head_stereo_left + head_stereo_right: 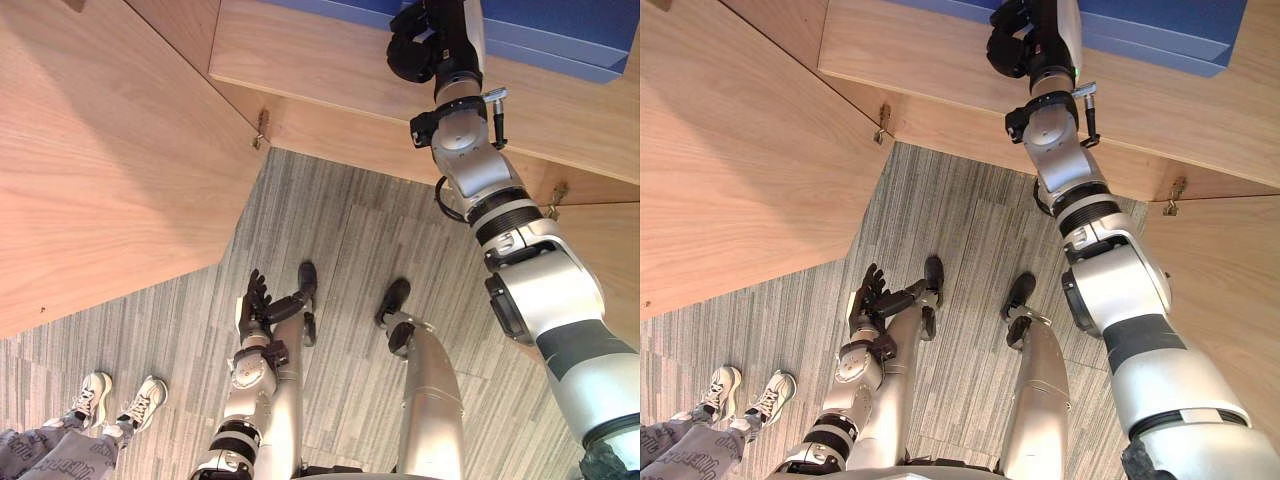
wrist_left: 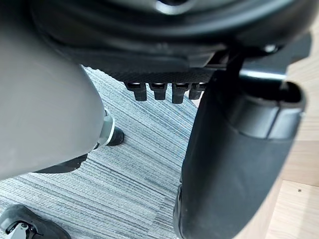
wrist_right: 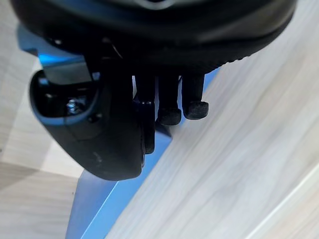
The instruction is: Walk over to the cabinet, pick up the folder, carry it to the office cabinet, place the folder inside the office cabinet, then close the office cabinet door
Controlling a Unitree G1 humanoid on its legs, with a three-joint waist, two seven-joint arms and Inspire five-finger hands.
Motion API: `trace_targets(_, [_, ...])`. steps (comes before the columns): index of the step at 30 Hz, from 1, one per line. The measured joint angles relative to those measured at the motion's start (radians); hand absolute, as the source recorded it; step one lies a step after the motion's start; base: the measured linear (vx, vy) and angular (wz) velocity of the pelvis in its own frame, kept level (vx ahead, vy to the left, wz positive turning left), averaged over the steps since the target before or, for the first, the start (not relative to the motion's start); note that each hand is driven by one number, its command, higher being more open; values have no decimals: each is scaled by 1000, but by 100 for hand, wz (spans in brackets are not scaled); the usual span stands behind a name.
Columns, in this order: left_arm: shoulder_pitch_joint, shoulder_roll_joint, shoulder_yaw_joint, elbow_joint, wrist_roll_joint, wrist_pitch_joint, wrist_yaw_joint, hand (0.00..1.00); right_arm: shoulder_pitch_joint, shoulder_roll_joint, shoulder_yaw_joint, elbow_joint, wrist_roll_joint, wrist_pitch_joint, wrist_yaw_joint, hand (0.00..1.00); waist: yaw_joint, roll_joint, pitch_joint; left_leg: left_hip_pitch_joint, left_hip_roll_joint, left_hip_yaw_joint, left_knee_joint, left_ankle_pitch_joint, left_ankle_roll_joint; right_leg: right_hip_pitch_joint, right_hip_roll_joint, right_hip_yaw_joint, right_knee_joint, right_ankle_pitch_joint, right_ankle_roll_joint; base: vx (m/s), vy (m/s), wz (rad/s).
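Two hands visible. Right hand (image 1: 418,48) raised at flat blue folder (image 1: 560,32) lying on light wooden cabinet shelf (image 1: 330,72); fingers (image 3: 196,108) near straight, tips at folder edge, no grasp seen. Left hand (image 1: 254,305) hangs low over grey striped carpet (image 1: 340,230), fingers straight, empty.

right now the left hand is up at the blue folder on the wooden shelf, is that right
Not quite: it is the right hand that is up at the blue folder on the wooden shelf, as the left eye view shows. The left hand hangs open, low over the carpet.
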Motion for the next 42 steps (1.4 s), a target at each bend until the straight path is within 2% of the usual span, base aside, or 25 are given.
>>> trace_targets(4, [3,1,0,-3,1,5,1,100,96,-20,-99,-134,34,0,-18,0,-9,9,5,2,3,14,4,4,2,0,-2,4,0,2,3,7,-1,0])
trace_targets(7, [6,3,0,-5,1,16,1,100,223,-49,-150,-342,72,-5,-50,0,-17,9,5,11,12,42,13,3,3,3,-2,16,3,3,5,22,4,-8])
trace_targets(10, [24,8,0,-2,4,35,-3,100,409,-56,-160,-573,83,-63,-45,0,-30,9,5,63,26,67,19,-14,5,45,8,35,-3,3,5,26,-5,-21])
trace_targets(12, [58,9,-1,4,32,45,-11,100,623,-21,-134,-728,81,-123,-3,0,-46,9,5,157,38,74,-1,-31,4,138,26,40,-36,2,9,45,-23,-22])
trace_targets(14, [79,9,-8,14,52,49,-26,100,764,21,-107,-787,78,-163,33,0,-57,8,5,226,38,80,-33,-39,-4,203,34,41,-69,0,15,33,-38,-12])
trace_targets(15, [90,13,-20,41,70,54,-33,100,884,70,-79,-795,73,-179,72,100,-65,6,5,298,38,90,-79,-33,-8,265,45,46,-108,6,20,36,-43,-17])
trace_targets(18, [93,26,-22,104,101,64,-45,100,1075,156,-49,-761,46,-179,144,100,-78,4,3,411,38,97,-181,-1,-17,368,74,46,-205,33,24,71,-56,-13])
trace_targets(21, [97,66,-21,178,121,79,-47,100,1213,234,-76,-626,-27,-174,182,100,-94,-19,-19,518,37,116,-291,42,-22,462,105,52,-315,78,26,144,-39,-19])
trace_targets(23, [104,89,-19,216,125,86,-48,100,1263,274,-126,-522,-60,-170,193,100,-108,-34,-43,576,36,134,-337,50,-23,516,121,65,-375,99,32,176,7,-32])
trace_targets(25, [139,99,-6,244,139,96,-50,100,1322,318,-230,-387,-81,-155,188,100,-111,-49,-106,672,32,184,-407,54,-25,594,138,106,-466,134,44,143,36,-53])
trace_targets(29, [191,98,23,283,150,100,-57,100,1375,344,-362,-231,-78,-135,162,100,-135,-52,-197,811,11,242,-493,53,-27,706,151,170,-578,175,66,122,46,-51])
trace_targets(37, [225,88,72,336,180,127,-74,100,1442,388,-537,-110,49,-109,153,100,-153,-63,-264,933,-2,333,-542,42,-33,781,158,266,-640,213,74,-14,22,-38])
trace_targets(42, [249,93,111,354,198,138,-85,100,1489,386,-702,-149,159,-99,140,100,-165,-59,-279,981,-6,404,-553,20,-44,788,165,347,-671,231,79,-86,-2,-48])
